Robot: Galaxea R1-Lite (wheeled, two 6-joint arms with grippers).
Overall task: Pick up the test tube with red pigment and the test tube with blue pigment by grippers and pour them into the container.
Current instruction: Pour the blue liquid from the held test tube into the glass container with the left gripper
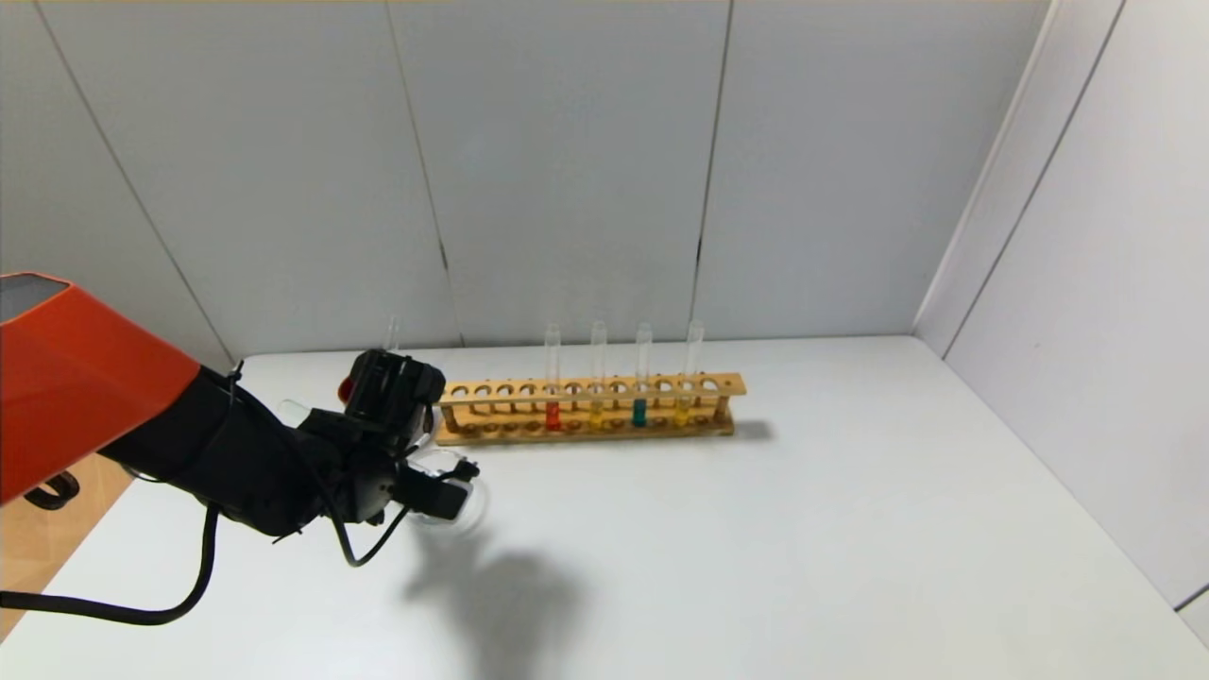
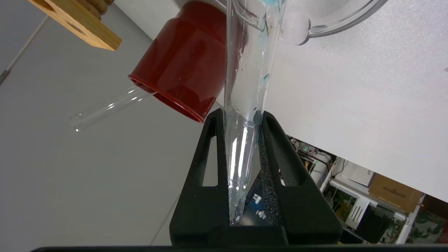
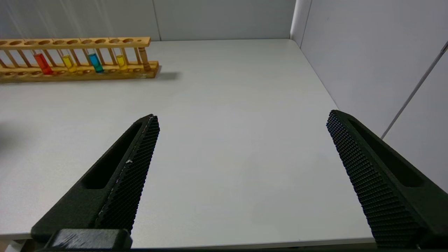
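Note:
My left gripper [image 1: 444, 486] is shut on a clear test tube with blue pigment [image 2: 245, 70], tilted with its mouth over the container [image 2: 336, 21], a low clear glass dish on the table. Only teal streaks and drops cling inside the tube. In the head view the dish [image 1: 469, 510] shows partly under the gripper. Another test tube with red pigment [image 1: 553, 416] and another with blue pigment [image 1: 639, 412] stand upright in the wooden rack [image 1: 590, 430], with two yellow tubes between and beside them. My right gripper [image 3: 241, 120] is open and empty over the table's near right part.
A dark red cup [image 2: 185, 63] stands beside the dish, behind my left gripper, with an empty clear tube [image 2: 105, 108] leaning out of it. The rack's left holes are empty. Grey walls close the back and right of the white table [image 1: 850, 529].

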